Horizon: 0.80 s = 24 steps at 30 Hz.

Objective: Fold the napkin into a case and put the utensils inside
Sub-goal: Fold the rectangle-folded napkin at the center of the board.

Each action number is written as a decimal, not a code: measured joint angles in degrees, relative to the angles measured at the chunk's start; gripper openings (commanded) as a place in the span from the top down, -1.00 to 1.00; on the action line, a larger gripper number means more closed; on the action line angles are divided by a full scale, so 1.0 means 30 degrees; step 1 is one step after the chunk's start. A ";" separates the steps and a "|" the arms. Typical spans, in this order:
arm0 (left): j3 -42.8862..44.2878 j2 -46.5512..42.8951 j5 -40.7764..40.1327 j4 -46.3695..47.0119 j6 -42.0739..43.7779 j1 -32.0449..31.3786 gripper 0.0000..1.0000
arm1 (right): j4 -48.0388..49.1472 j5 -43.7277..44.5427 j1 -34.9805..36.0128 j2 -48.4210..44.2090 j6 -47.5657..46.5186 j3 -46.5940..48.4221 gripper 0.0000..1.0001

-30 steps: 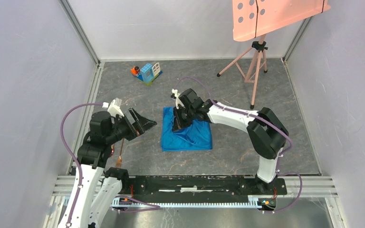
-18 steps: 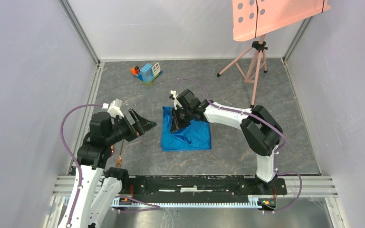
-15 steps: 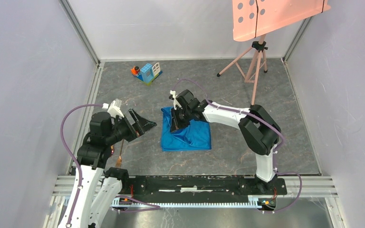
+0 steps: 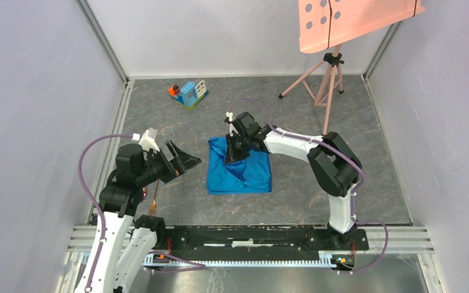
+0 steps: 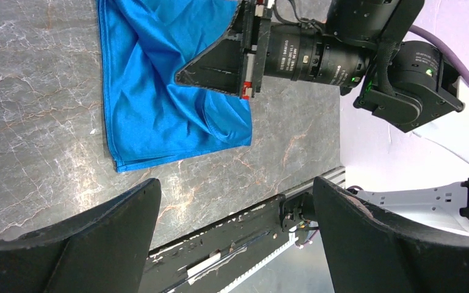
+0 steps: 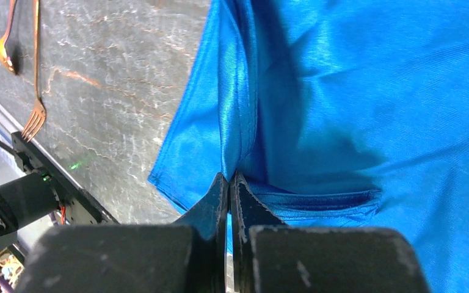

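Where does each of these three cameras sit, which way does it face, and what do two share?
Top external: above and behind the arm bases, looking down at the table, both arms and the blue napkin.
Left wrist: on the left arm, looking between its open fingers at the napkin and the right gripper.
Right wrist: on the right arm, looking past its shut fingers at the napkin edge they pinch; fork and spoon upper left.
Shared: top external and left wrist both show the right gripper on the napkin.

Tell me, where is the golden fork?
In the right wrist view the fork lies on the table at the upper left, beside the spoon, apart from the blue napkin.
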 measured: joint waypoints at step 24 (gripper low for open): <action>0.0000 0.0117 0.0007 -0.0095 -0.0007 0.0000 -1.00 | 0.1042 0.0641 -0.0685 -0.1676 0.0554 -0.1683 0.42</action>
